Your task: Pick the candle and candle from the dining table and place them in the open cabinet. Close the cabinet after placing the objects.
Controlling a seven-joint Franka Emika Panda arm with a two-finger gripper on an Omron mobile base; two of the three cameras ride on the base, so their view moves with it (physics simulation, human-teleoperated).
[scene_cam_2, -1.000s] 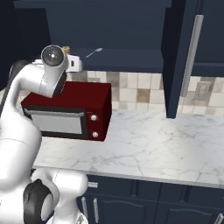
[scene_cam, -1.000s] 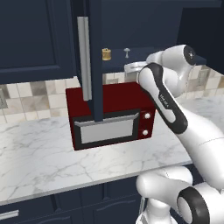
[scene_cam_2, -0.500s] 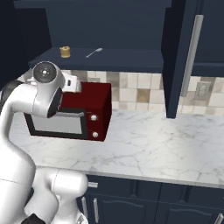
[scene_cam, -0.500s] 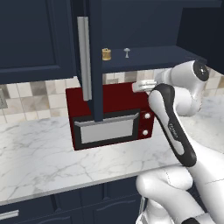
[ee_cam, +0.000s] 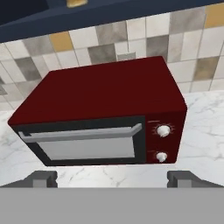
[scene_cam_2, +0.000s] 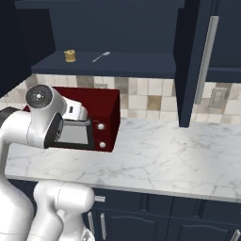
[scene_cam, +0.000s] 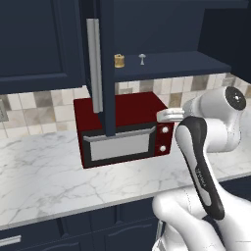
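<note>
The fingers [ee_cam: 112, 178] are standing wide (holding nothing), facing the red microwave [ee_cam: 105, 113]. 1 golden candle [scene_cam: 119, 61] is sitting on the open cabinet [scene_cam: 166, 61] shelf.

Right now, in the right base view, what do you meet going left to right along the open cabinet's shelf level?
Golden-tan candle → small silver spoon-like thing → open cabinet door → its silver bar handle.
</note>
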